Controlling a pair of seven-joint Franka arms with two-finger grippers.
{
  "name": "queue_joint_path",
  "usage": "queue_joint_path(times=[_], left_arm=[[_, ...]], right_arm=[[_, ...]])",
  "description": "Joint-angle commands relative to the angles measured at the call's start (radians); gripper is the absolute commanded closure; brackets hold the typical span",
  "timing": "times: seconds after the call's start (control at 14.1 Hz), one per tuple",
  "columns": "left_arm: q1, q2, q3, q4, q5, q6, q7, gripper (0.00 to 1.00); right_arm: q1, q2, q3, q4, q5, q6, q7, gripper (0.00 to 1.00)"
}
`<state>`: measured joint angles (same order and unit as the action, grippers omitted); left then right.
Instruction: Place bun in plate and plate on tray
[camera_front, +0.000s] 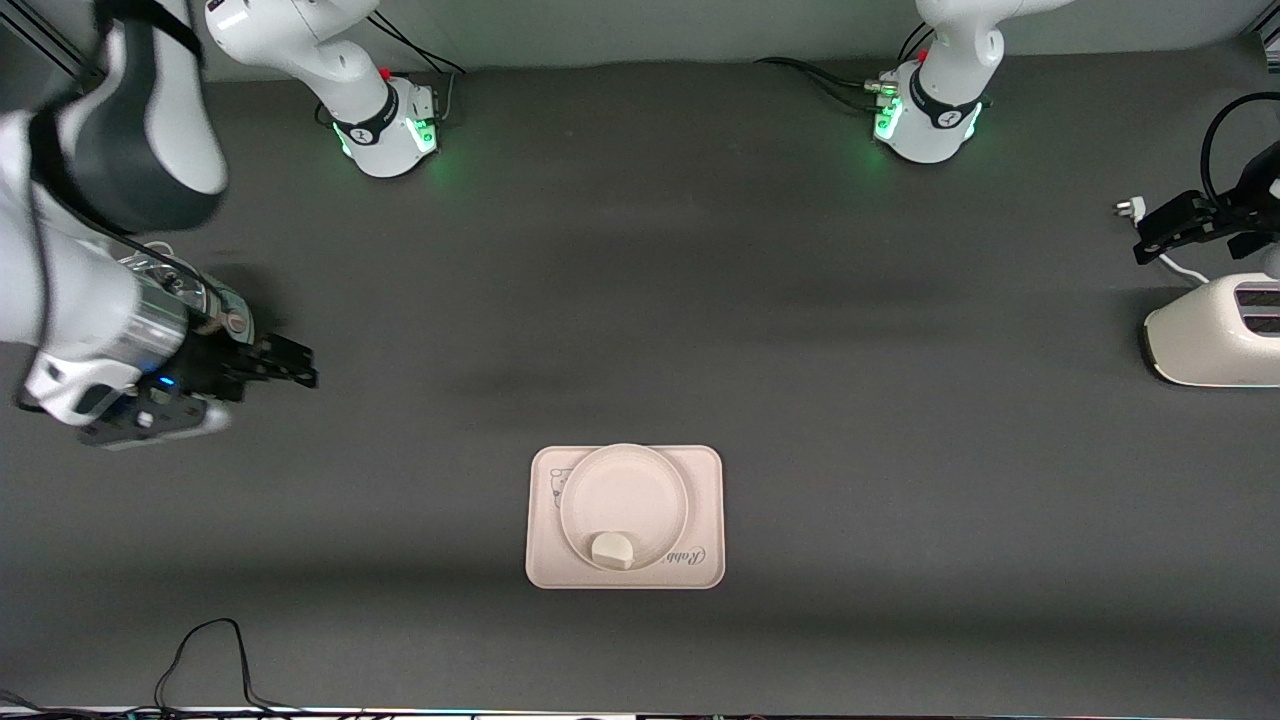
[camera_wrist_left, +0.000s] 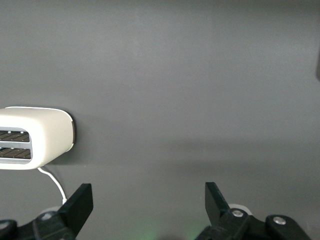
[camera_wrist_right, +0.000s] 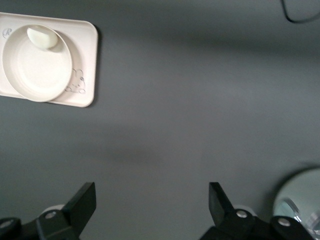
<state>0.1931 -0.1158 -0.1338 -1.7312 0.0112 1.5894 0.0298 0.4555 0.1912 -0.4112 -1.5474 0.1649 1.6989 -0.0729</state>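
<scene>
From the front camera, my tray (camera_front: 710, 480) sits on the dark counter (camera_front: 640, 300), close to the camera's edge. It is a pale pink rectangle with soft round corners, a little animal drawing and curly writing. The plate (camera_front: 624, 490) lies on the tray. It is round, shallow and cream, with a raised rim. The bun (camera_front: 612, 550) lies in the plate at about 6 o'clock, against the rim. It is small, off-white and stubby, with one flat side. My right end effector (camera_front: 300, 365) hangs over bare counter at the right arm's end, and its fingers are apart, holding nothing. My left end effector (camera_front: 1150, 232) hangs over the left arm's end, just above a white toaster (camera_front: 1215, 345).

From my left wrist camera, my left end effector (camera_wrist_left: 149, 200) has its two black fingers wide apart, empty. The toaster (camera_wrist_left: 42, 135) and its white cord (camera_wrist_left: 52, 182) are on the counter (camera_wrist_left: 200, 75).

From my right wrist camera, my right end effector (camera_wrist_right: 152, 200) is spread wide too, empty. The tray (camera_wrist_right: 87, 60) carries the plate (camera_wrist_right: 35, 70), and the bun (camera_wrist_right: 42, 37) rests inside against the rim.
</scene>
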Motion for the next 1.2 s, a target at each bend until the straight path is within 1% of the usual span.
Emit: queue_joint_path(times=[0.0,0.07,0.14,0.21,0.35,0.42,0.5,0.57,0.71,0.99,1.13], left_arm=[[0.002,-0.001,0.0,0.009,0.003,-0.006,0.018,0.0],[0.002,-0.001,-0.001,0.009,0.003,-0.005,0.016,0.0],[0.002,-0.001,-0.001,0.009,0.003,-0.006,0.016,0.0],[0.002,-0.001,-0.001,0.009,0.003,-0.006,0.016,0.0],[0.002,-0.002,-0.001,0.009,0.003,-0.009,0.016,0.0],[0.002,-0.002,-0.001,0.009,0.003,-0.009,0.016,0.0],[0.002,-0.002,-0.001,0.009,0.003,-0.011,0.016,0.0],[0.002,-0.002,-0.001,0.009,0.003,-0.011,0.018,0.0],[0.002,-0.002,-0.001,0.009,0.003,-0.012,0.018,0.0],[0.002,-0.002,-0.001,0.01,0.003,-0.014,0.016,0.0],[0.002,-0.002,-0.001,0.01,0.003,-0.012,0.016,0.0]], right_arm=[[-0.203,-0.157,0.231,-0.107,-0.106,-0.022,0.041,0.0],[-0.287,-0.198,0.318,-0.147,-0.111,-0.024,0.071,0.0],[-0.351,-0.235,0.389,-0.189,-0.111,-0.022,0.091,0.0],[-0.401,-0.26,0.438,-0.21,-0.117,-0.021,0.093,0.0],[-0.487,-0.286,0.518,-0.23,-0.125,-0.021,0.091,0.0],[-0.523,-0.298,0.544,-0.235,-0.125,-0.021,0.081,0.0],[-0.54,-0.305,0.56,-0.235,-0.125,-0.021,0.076,0.0],[-0.546,-0.305,0.56,-0.234,-0.125,-0.021,0.07,0.0],[-0.572,-0.303,0.56,-0.232,-0.125,-0.012,-0.017,0.0],[-0.58,-0.296,0.533,-0.224,-0.111,0.002,-0.157,0.0],[-0.552,-0.294,0.505,-0.218,-0.11,0.001,-0.145,0.0]])
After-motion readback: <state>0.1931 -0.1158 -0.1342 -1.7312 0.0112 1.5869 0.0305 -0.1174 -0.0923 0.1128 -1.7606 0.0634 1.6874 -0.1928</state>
